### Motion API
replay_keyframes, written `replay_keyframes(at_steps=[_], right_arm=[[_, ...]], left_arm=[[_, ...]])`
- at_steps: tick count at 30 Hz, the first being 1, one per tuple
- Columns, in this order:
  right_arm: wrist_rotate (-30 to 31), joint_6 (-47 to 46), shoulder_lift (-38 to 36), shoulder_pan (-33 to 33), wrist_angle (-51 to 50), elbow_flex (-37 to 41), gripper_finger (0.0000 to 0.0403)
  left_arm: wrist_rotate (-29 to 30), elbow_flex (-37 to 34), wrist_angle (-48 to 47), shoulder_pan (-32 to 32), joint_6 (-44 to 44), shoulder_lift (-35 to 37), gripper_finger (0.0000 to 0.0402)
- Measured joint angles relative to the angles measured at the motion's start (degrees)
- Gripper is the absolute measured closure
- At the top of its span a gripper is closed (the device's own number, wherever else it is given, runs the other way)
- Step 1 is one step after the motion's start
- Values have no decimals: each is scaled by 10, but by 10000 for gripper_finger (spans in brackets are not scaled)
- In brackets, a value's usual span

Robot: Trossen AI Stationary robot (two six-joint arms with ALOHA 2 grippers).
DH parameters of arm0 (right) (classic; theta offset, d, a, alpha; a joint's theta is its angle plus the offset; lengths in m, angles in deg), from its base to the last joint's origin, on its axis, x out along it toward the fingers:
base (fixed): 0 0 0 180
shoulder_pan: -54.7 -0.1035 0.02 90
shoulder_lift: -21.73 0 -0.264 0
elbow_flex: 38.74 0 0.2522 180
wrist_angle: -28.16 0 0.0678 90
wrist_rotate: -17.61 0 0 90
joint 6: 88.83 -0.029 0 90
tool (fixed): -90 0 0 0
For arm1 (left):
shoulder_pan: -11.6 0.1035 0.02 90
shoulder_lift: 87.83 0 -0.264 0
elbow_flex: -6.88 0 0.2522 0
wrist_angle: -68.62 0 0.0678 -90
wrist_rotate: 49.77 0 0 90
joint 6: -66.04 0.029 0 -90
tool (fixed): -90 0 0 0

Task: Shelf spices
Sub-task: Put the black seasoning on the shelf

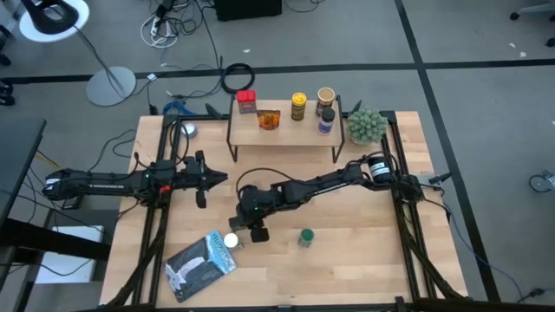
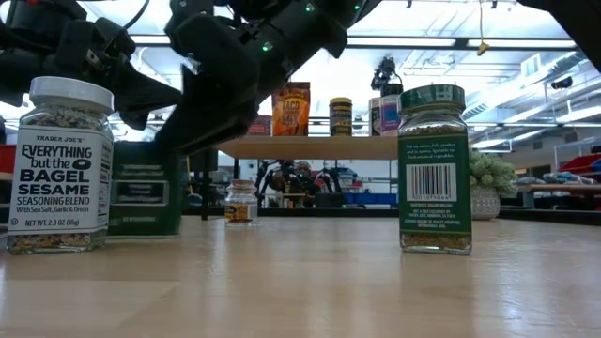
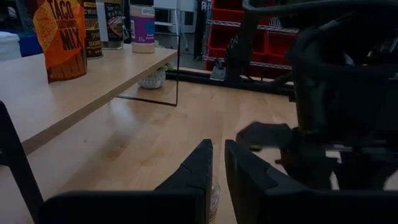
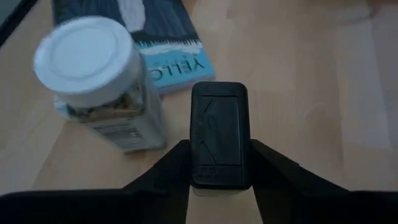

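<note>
Spices: five on shelf [image 1: 286, 132], upper centre; white-lidded jar [image 4: 99, 87] holds seed mix; right gripper [image 4: 219, 144] clamps dark-lidded jar [image 4: 219, 134]; left gripper [image 3: 214, 163] narrow

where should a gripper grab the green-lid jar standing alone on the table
Grip the green-lid jar across its flat-sided glass body, just under the cap, coming down from above. It stands upright with free table all around, and the right gripper, already shut on a black-capped jar, is beside it.
</note>
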Motion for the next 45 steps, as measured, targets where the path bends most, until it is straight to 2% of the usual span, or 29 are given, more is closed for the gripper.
replay_keyframes(at_steps=[13,16,21,26,33,37,45], right_arm=[[10,0,-97,1,-122,0,262],[33,0,-126,-1,-159,0,255],[90,5,-171,-6,-193,0,258],[117,19,-212,2,-181,0,261],[107,34,-218,35,-146,0,256],[70,29,-212,52,-153,1,257],[49,29,-212,69,-139,0,255]], left_arm=[[0,0,41,0,0,0,353],[0,0,55,0,-10,0,353],[13,0,57,0,-79,0,350],[6,0,57,0,-88,-2,321],[-22,0,82,-1,-44,-15,268],[-54,0,134,-7,-22,-32,263],[-53,0,158,-15,3,-70,261]])
